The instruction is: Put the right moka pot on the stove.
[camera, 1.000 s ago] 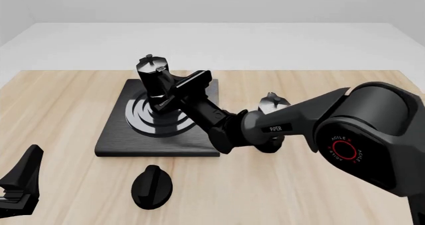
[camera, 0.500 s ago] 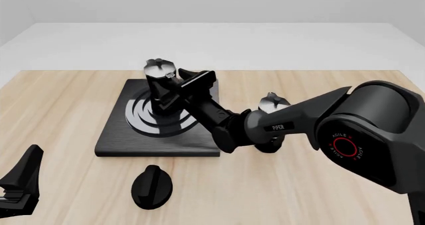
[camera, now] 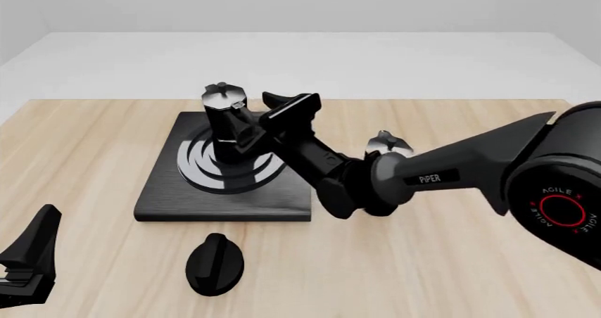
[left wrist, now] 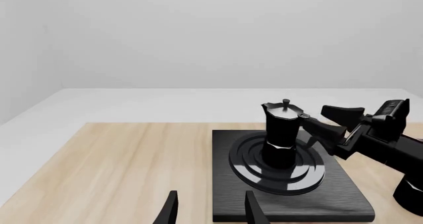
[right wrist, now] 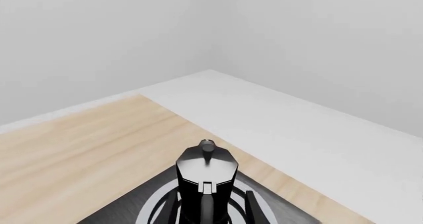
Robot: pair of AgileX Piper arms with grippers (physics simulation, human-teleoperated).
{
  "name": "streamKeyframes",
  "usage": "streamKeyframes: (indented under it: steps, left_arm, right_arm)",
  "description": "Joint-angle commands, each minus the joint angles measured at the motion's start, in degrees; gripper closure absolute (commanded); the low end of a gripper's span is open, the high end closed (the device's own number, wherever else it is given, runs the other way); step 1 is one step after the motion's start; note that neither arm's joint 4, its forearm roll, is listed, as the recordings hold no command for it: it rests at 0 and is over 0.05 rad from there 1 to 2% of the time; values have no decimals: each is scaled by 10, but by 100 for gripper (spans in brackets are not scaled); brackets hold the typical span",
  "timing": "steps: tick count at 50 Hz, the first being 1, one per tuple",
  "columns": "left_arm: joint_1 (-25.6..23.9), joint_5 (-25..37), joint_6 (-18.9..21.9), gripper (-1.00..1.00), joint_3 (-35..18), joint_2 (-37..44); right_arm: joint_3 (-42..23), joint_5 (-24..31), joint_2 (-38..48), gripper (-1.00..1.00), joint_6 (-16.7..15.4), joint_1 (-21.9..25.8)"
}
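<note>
Jaws of the right gripper [left wrist: 317, 125] stand spread, one finger to each side of the right moka pot's handle side. The left wrist view shows a gap between fingers and pot, so they grip nothing. The right moka pot [camera: 222, 110] stands upright on the burner rings of the stove [camera: 169, 191], near their middle, so the placing looks done and the step in hand is the withdrawal.

To do that well, I would keep the jaws wide and draw straight back along the fingers' own line, so neither finger clips the handle and tips the pot. The forearm lies just in front of the second moka pot [camera: 385, 144] on the table [camera: 84, 142], so rising early seems safer than sweeping sideways. The left gripper [left wrist: 208, 209] hangs with jaws apart, well clear, near the oval knob [camera: 215, 262].
</note>
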Motion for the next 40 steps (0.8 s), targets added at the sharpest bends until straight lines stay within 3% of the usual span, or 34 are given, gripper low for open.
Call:
streamKeyframes:
  steps: [1, 27, 40]
  left_arm:
    - [0, 0, 0, -100, 0, 0]
    - [0, 0, 0, -100, 0, 0]
    - [0, 0, 0, -100, 0, 0]
  right_arm:
    - [63, -2, -57, -100, -2, 8]
    - [229, 28, -238, -100, -13, 21]
    - [294, 77, -360, -100, -16, 19]
